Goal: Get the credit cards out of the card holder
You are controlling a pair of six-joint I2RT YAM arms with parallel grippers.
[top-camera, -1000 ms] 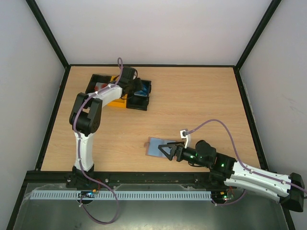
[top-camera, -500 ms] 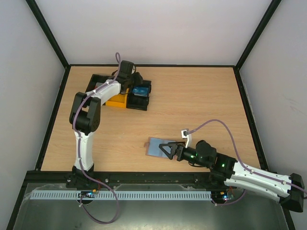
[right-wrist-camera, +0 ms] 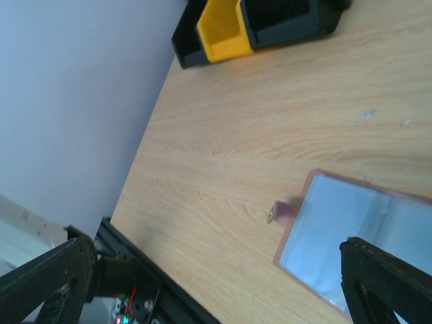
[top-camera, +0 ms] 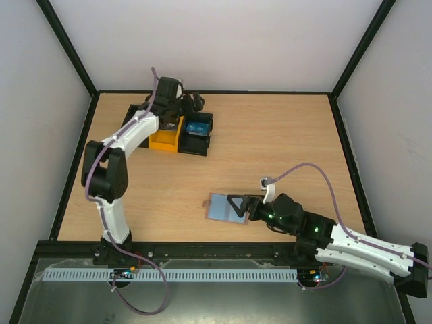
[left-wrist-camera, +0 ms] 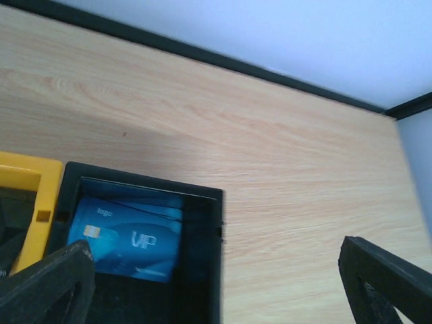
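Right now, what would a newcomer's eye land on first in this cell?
The card holder lies open, pale blue inside up, on the table's near middle, with the right gripper open over its right edge. At the far left, the left gripper hangs open above the black-and-yellow bins, where a blue VIP card lies in a black bin.

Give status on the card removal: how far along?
Done: one blue card lies in the black bin, near the open left gripper. In hand: nothing; the open right gripper hovers at the open card holder. Left: can't tell whether it holds more cards.
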